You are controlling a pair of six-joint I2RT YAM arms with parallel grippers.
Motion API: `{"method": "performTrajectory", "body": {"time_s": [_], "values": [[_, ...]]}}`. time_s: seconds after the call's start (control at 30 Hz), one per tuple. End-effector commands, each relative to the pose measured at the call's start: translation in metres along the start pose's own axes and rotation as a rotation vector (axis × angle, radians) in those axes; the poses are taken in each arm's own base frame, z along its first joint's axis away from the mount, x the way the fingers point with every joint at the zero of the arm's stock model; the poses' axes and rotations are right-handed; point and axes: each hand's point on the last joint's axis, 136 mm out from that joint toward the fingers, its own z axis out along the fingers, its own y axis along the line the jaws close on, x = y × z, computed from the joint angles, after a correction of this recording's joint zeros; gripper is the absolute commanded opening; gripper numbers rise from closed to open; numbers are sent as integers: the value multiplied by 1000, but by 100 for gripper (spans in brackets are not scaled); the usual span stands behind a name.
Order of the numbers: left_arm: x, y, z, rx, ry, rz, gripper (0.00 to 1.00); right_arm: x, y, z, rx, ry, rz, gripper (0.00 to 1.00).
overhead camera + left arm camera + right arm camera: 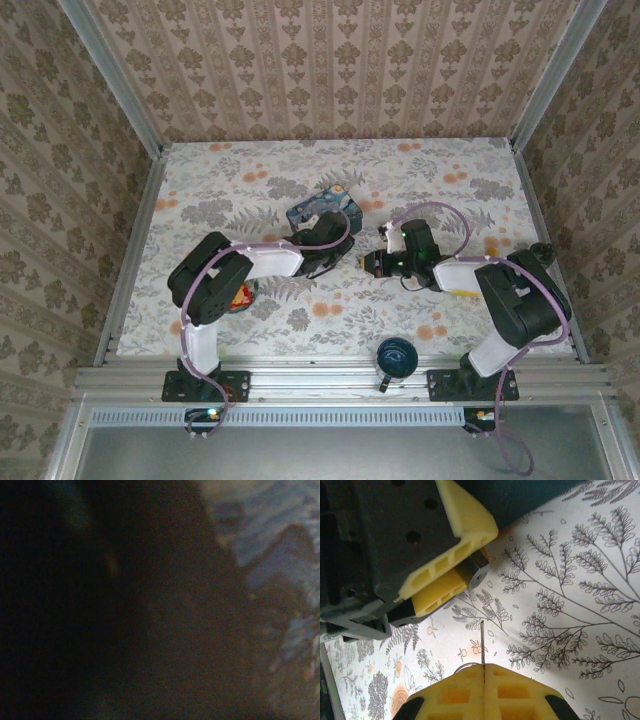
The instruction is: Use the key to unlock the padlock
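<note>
Right wrist view showed the right tool (pixel 484 669) pressed fully shut on the key (pixel 482 640), whose thin blade pointed toward the padlock (pixel 476 573). The left tool (pixel 477 557) stood partly closed, with the padlock clamped between its yellow fingers. Seen from above, both tools met just nearside of the painted tin (pixel 322 207) on the table (pixel 450 180).

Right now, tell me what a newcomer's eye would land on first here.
Two yellow-fingered tools nearly meet mid-table: the right tool pinches a thin key, pointed toward the left tool, which grips the small padlock. Just beyond them a blue painted tin lies on the floral table.
</note>
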Motion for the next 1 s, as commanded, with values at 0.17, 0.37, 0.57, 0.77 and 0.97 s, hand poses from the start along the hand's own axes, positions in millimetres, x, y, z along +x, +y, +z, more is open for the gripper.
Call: {"method": "performTrajectory", "body": {"time_s": [0.17, 0.37, 0.57, 0.77, 0.97], "values": [[12, -13, -1, 38, 101, -9, 4, -3, 5, 9, -30, 16, -32, 0], [22, -15, 1, 73, 179, -6, 4, -7, 6, 11, -33, 11, -62, 0], [26, -14, -1, 92, 218, -5, 4, -8, 10, 11, -59, 5, -78, 0], [28, -6, -2, 69, 226, -11, 4, -10, 8, 8, -36, -12, -85, 0], [30, -1, -1, 60, 230, -28, 4, -15, 3, 3, 13, -46, -95, 0]]}}
